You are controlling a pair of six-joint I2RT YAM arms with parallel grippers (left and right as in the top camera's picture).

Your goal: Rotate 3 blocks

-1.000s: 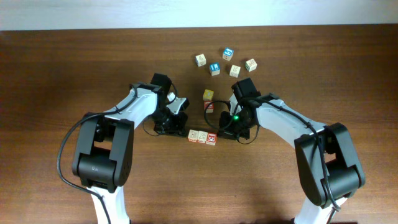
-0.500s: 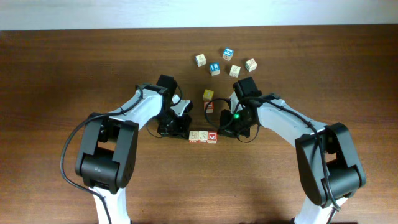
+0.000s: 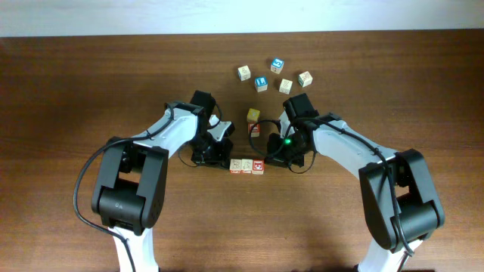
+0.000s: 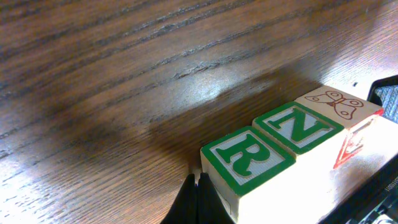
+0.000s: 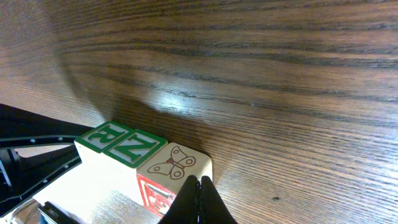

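**Three blocks in a row, closed fingers at each end**

The left fingers [image 4: 194,200] are pressed fully together with nothing between them. Their tips sit at the outer end of the R block [image 4: 245,158] and appear to touch it. The three blocks [image 3: 246,165] stand side by side, faces touching, in a straight row near the middle of the counter [image 3: 91,91]. First comes the R block, then the N block [image 4: 300,127], then the butterfly block [image 5: 174,163], which has a red side face. The right fingers [image 5: 199,198] are likewise closed on nothing, with their tips against the butterfly block's outer end. Beyond the row's right end, toward the far edge, a yellow block [image 3: 253,115] stands just beside a red block [image 3: 255,129]. Closer to the far edge, five loose blocks [image 3: 261,83] lie scattered.
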